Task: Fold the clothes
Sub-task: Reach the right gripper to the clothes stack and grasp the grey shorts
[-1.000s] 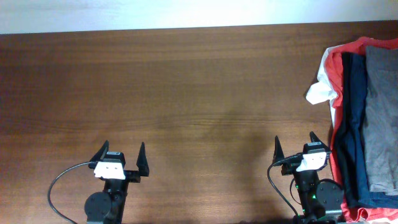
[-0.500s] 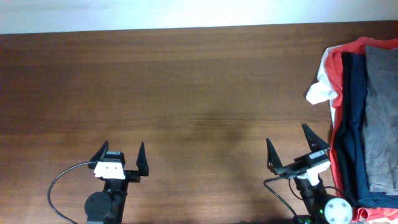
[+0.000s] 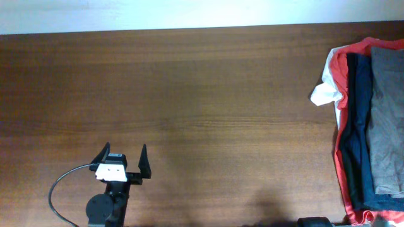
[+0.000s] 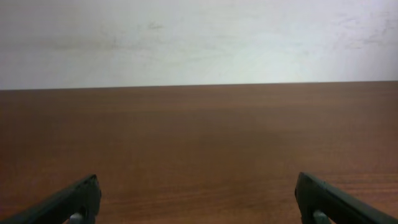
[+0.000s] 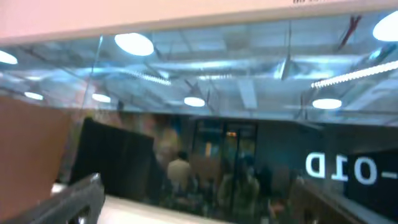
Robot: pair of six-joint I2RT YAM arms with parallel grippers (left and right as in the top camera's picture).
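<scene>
Bench (image 3: 202,94): dark brown wood grain, with a pale wall (image 4: 199,37) behind its far edge.
Clothes (image 3: 369,126): a flat stack at the right edge of the bench, running from the far right corner almost to the near edge, partly cut off by the frame.
Grey-olive piece (image 3: 388,120): on top of the stack, laid smooth, its long side along the right edge.
Navy piece (image 3: 358,126): under the grey-olive one, showing as a band on its left side.
Red-orange piece (image 3: 339,66): lower in the stack, showing as a rim around the far and left sides.
White piece (image 3: 325,91): a crumpled corner sticking out from the stack's left side near the far right corner.
Left gripper (image 3: 125,151): near the near edge, left of centre, fingers spread wide with nothing between them; apart from the clothes.
Right gripper (image 5: 196,193): out of the overhead view; its wrist camera points up at a blurred room with ceiling lights, fingers spread and holding nothing.
Cable (image 3: 60,189): loops beside the left arm at the near edge.
</scene>
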